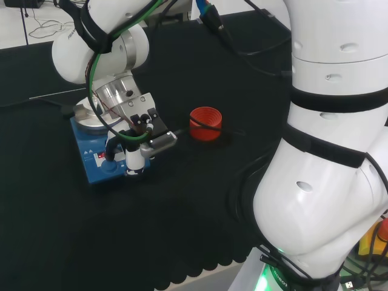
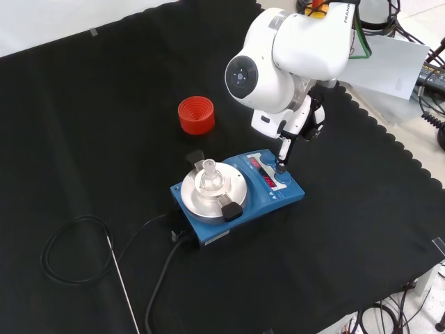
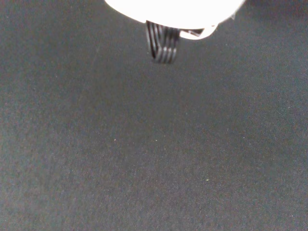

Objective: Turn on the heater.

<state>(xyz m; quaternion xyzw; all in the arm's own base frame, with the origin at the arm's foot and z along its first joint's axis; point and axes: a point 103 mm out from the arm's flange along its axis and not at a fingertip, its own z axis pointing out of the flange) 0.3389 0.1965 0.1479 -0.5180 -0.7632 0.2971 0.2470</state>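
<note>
Nearest your head-view camera stands the arm's own large white link (image 1: 321, 182), filling the right of that view, with the black cloth (image 1: 182, 230) spread to its left. In the front view, a black cable (image 2: 76, 243) lies looped on the cloth nearest the lens, beside a thin metal rod (image 2: 122, 275).

The heater (image 2: 240, 191), a blue box with a round metal top plate, sits near the middle of the cloth in the front view and at the left in the head view. On its plate you see a small clear glass piece (image 2: 208, 177) standing upright, flanked by two black clamp pads. The heater's sloped control face, with a red lit display (image 2: 264, 172), points toward the right of the front view.

The hand (image 2: 295, 125) hangs directly over that control face. One finger (image 2: 283, 154) reaches straight down, and its tip meets the panel at a round blue knob; you cannot tell from these views whether it presses or merely touches. The other finger stands apart from it. It grasps nothing.

A red ribbed ring stand (image 2: 196, 115) rests on the cloth well apart from the heater, above and left of it in the front view, right of it in the head view.

The wrist view gives you bare black cloth with a blurred white part of the hand and a black ribbed piece.
</note>
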